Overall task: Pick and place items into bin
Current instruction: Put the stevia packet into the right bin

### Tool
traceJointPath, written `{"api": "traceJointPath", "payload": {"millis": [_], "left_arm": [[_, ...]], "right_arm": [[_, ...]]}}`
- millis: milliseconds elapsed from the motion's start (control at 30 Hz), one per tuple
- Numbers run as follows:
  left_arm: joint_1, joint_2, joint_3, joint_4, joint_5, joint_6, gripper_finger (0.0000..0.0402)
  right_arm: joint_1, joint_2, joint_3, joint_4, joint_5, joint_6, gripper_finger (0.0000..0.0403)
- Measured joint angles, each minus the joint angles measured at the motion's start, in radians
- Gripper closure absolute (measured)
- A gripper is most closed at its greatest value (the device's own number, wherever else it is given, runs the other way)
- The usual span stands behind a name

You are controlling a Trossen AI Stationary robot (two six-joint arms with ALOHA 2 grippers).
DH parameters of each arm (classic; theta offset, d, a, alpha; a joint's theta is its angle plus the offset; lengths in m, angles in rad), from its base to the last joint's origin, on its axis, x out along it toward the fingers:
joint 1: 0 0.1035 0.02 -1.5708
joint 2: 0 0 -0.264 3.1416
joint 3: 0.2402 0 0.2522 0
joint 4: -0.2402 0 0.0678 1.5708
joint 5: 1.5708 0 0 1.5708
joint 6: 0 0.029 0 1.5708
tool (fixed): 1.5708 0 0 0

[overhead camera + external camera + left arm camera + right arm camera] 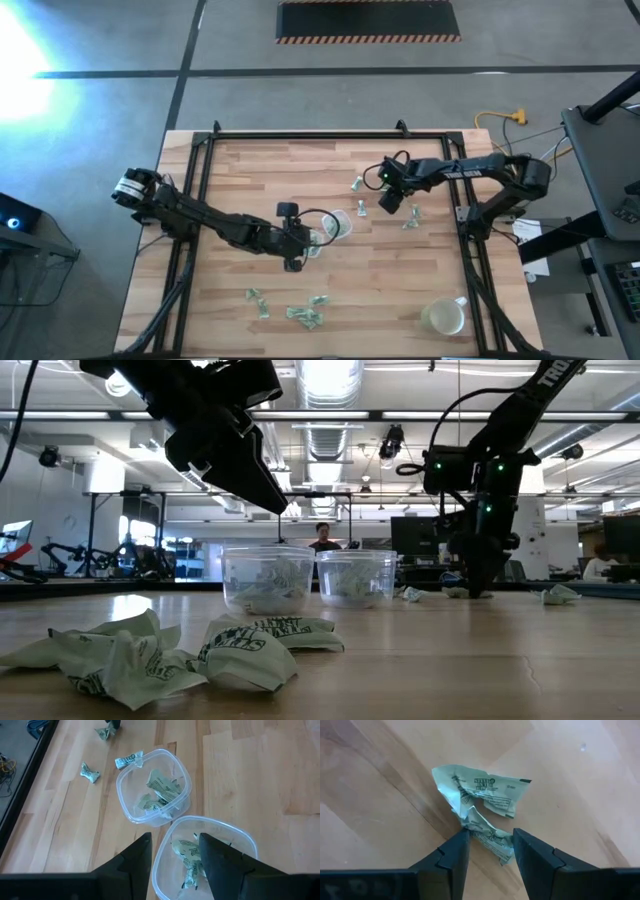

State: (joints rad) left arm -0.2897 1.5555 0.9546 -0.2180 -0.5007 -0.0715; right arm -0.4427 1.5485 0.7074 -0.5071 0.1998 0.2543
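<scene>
The right tool (490, 847), fingers spread, straddles a crumpled pale green-and-white wrapper (479, 805) on the wooden worktop (580, 780).

I count two clear tubs (154, 787) holding wrappers, about nine loose crumpled wrappers (303, 316) on my bench (400, 280), and one mug (444, 317).

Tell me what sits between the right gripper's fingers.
In the right wrist view, the right gripper has a crumpled green-and-white wrapper partly between its open fingers, lying on the bare wooden table.
</scene>
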Motion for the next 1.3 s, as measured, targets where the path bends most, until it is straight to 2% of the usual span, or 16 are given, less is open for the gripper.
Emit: {"api": "traceJointPath", "payload": {"millis": [433, 567, 967, 1300], "left_arm": [[0.0, 0.0, 0.0, 0.0, 0.0, 0.0, 0.0254], [0.0, 0.0, 0.0, 0.0, 0.0, 0.0, 0.0254], [0.0, 0.0, 0.0, 0.0, 0.0, 0.0, 0.0254], [0.0, 0.0, 0.0, -0.001, 0.0, 0.0, 0.0254]], "right_arm": [[0.0, -0.028, 0.003, -0.009, -0.071, -0.023, 0.0355], [0.0, -0.029, 0.003, -0.01, -0.073, -0.025, 0.0372], [0.009, -0.057, 0.003, -0.015, -0.084, -0.05, 0.0374], [0.103, -0.21, 0.003, -0.013, -0.126, -0.067, 0.0374]]}}
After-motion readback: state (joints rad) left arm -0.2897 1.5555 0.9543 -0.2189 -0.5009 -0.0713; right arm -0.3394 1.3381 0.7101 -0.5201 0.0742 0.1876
